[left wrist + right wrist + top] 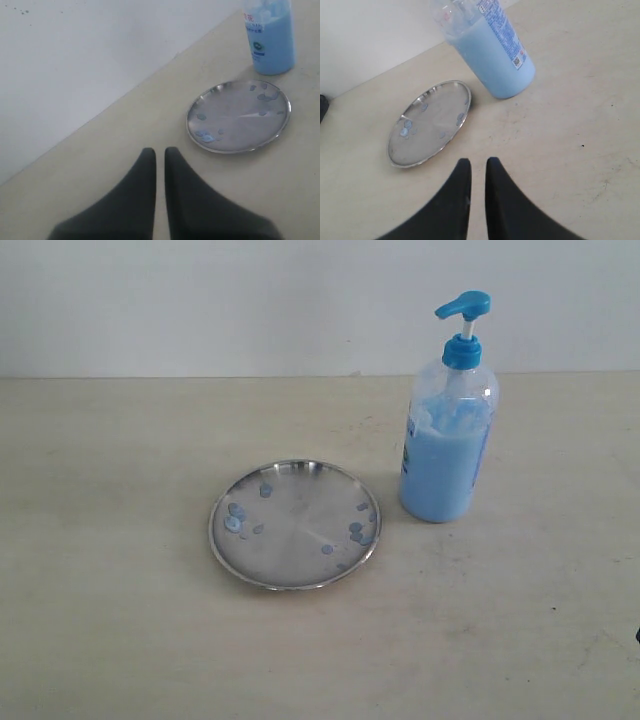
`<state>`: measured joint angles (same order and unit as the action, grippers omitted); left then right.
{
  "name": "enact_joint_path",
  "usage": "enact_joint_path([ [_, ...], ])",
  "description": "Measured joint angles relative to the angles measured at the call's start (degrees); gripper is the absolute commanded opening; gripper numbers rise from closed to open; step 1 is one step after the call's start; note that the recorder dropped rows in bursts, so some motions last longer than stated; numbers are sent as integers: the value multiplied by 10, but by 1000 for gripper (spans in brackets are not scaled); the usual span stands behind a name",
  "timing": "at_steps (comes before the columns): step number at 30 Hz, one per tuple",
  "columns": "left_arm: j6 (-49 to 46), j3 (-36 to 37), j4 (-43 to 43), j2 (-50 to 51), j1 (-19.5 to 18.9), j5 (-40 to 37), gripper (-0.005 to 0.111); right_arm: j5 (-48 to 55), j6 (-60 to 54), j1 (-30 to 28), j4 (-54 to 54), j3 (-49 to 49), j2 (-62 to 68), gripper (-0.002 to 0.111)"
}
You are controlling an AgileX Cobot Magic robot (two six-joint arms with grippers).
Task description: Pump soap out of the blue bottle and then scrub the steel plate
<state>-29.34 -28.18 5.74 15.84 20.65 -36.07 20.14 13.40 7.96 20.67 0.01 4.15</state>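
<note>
The steel plate (294, 524) lies flat on the table, dotted with small blue-grey soap droplets (234, 518) near its rim. The blue bottle (449, 440) stands upright just right of the plate, its bright blue pump head (464, 308) raised and light blue soap filling its lower part. In the left wrist view my left gripper (160, 151) hovers over bare table short of the plate (239, 115), shut with only a thin slit and holding nothing. In the right wrist view my right gripper (478, 162) is likewise shut and empty, away from the plate (430, 122) and bottle (492, 50).
The beige table (120, 620) runs back to a white wall (200, 300). Neither arm shows in the exterior view apart from a dark speck at the right edge (637, 635). A dark shape sits at the edge of the right wrist view (322, 107).
</note>
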Motion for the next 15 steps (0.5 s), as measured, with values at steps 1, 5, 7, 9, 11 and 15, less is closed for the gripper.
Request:
enact_joint_path([
  [1, 7, 3, -4, -11, 0, -4, 4, 0, 0, 0, 0, 0, 0, 0],
  [5, 81, 5, -41, -37, 0, -12, 4, 0, 0, 0, 0, 0, 0, 0],
  [7, 130, 5, -67, -38, 0, -25, 4, 0, 0, 0, 0, 0, 0, 0],
  [9, 182, 6, -101, -38, 0, -49, 4, 0, 0, 0, 0, 0, 0, 0],
  [11, 226, 8, -129, -40, -4, -71, 4, 0, 0, 0, 0, 0, 0, 0],
  [15, 270, 13, -133, -48, -91, -79, 4, 0, 0, 0, 0, 0, 0, 0],
])
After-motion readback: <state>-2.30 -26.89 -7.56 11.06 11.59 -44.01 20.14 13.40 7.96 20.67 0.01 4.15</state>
